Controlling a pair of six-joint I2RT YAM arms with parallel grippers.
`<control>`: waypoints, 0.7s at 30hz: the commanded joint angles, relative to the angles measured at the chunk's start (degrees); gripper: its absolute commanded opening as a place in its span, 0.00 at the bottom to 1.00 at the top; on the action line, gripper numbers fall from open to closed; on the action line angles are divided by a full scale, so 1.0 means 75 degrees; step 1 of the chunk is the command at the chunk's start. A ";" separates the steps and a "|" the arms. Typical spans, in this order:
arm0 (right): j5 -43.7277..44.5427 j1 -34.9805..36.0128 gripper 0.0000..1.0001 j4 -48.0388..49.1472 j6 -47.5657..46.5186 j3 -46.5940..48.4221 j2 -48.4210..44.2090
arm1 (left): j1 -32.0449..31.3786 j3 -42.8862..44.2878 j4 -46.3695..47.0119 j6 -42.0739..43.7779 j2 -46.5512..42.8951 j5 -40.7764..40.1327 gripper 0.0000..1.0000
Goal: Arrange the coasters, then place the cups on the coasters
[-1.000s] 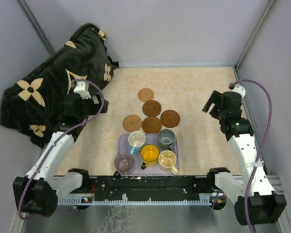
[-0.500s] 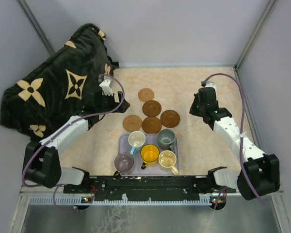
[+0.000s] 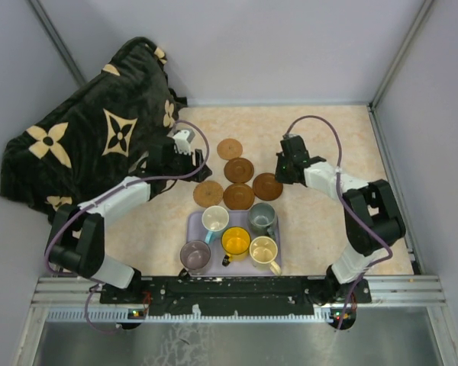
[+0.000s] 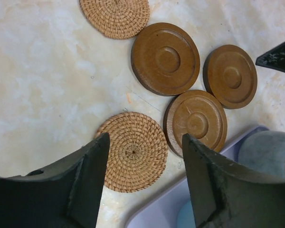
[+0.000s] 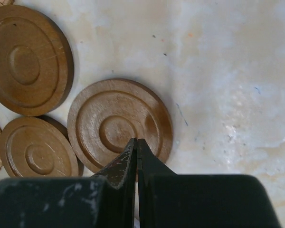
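Note:
Five coasters lie in a cluster on the table: two woven tan ones and three brown wooden ones. The cups stand on the lavender tray: white, grey-green, yellow, cream, purple. My left gripper hangs open above the near woven coaster, holding nothing. The right gripper is shut, its tips over the rightmost brown coaster; contact is unclear.
A dark flower-patterned blanket is heaped at the back left, beside the left arm. The tray's far edge runs close to the nearest coasters. Grey walls enclose the table on three sides.
Both arms have swung inward from the table's sides to the coaster cluster. The right gripper has gone from open to shut, and the left jaws have narrowed.

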 commanded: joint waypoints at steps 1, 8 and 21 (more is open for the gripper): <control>-0.0217 0.0312 0.00 0.0493 -0.0116 0.0775 0.0581 | -0.0041 -0.0077 0.0353 0.0025 -0.0124 0.0178 0.55; -0.0431 0.0600 0.00 0.0571 -0.0051 0.0930 0.1063 | -0.0058 -0.0524 0.0238 -0.0108 -0.0422 0.0180 0.13; 0.0641 0.0459 0.00 -0.0117 0.0347 0.1126 0.1606 | -0.0474 -0.0656 -0.0205 -0.0132 -0.0287 0.0073 0.01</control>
